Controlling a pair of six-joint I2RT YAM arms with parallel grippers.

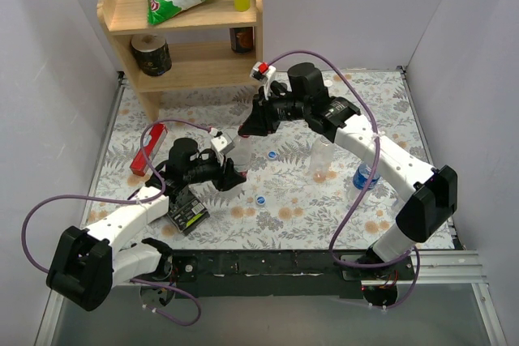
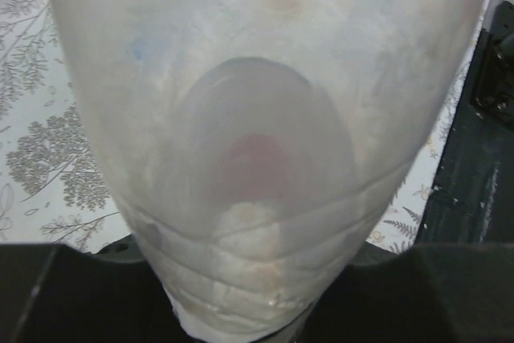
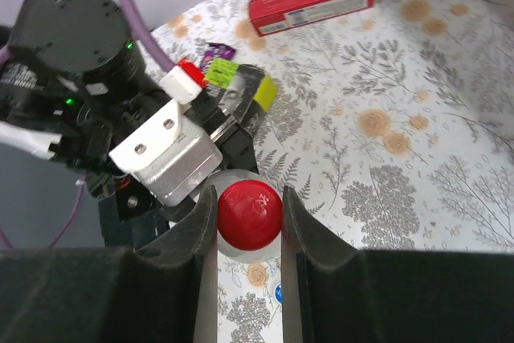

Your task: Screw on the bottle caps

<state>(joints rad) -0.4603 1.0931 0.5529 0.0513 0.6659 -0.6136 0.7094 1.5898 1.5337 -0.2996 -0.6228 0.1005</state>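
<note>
Red cap (image 3: 250, 214) pinched in right claw (image 3: 249, 208), sitting at mouth of clear bottle (image 2: 265, 118) clamped by left claw (image 1: 230, 173). 0 visibly finished; 2 blue caps (image 1: 270, 153) loose on bench (image 1: 389, 119).

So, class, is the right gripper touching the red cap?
Touching. The right wrist view shows the right gripper with its fingers pressed against both sides of the red cap, no gap visible.

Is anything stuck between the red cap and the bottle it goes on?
No, nothing visible. The right gripper pinches the red cap directly over the mouth of the clear bottle, which the left gripper holds.
</note>
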